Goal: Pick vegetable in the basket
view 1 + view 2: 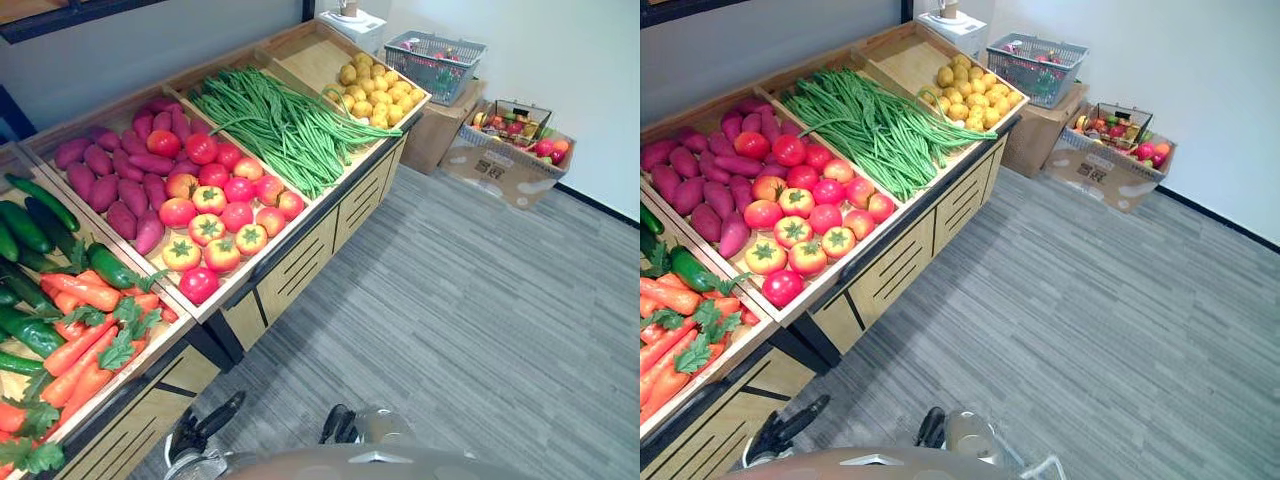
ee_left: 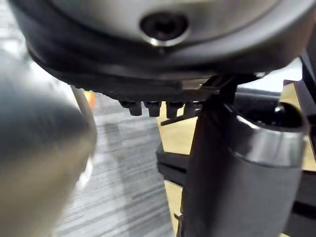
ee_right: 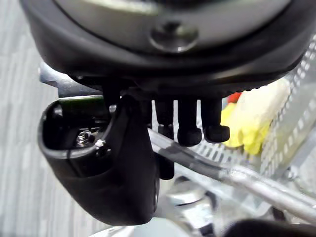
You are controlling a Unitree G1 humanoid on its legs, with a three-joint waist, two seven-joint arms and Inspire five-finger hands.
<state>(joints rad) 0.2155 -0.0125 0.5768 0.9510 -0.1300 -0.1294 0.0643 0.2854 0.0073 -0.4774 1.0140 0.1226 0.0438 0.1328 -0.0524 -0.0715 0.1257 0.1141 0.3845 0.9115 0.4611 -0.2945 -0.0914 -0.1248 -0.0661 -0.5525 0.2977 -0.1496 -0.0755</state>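
A long wooden stand (image 1: 300,268) runs along the wall, split into bins. Green beans (image 1: 280,125) fill the widest bin. In the next bin, purple sweet potatoes (image 1: 120,180) lie at the back with tomatoes (image 1: 225,205) in front. The nearest bin holds carrots (image 1: 85,340) in front of cucumbers (image 1: 25,225), and the end bin holds yellow fruit (image 1: 375,90). Past the stand, a cardboard box (image 1: 440,125) bears a plastic far basket (image 1: 435,62), and a floor box (image 1: 500,165) beside it holds mixed produce (image 1: 515,125). The right hand (image 3: 118,173) is hooked round the metal handle (image 3: 237,177) of a plastic basket (image 3: 296,113), with something yellow (image 3: 252,118) inside. The left hand (image 2: 148,74) is open.
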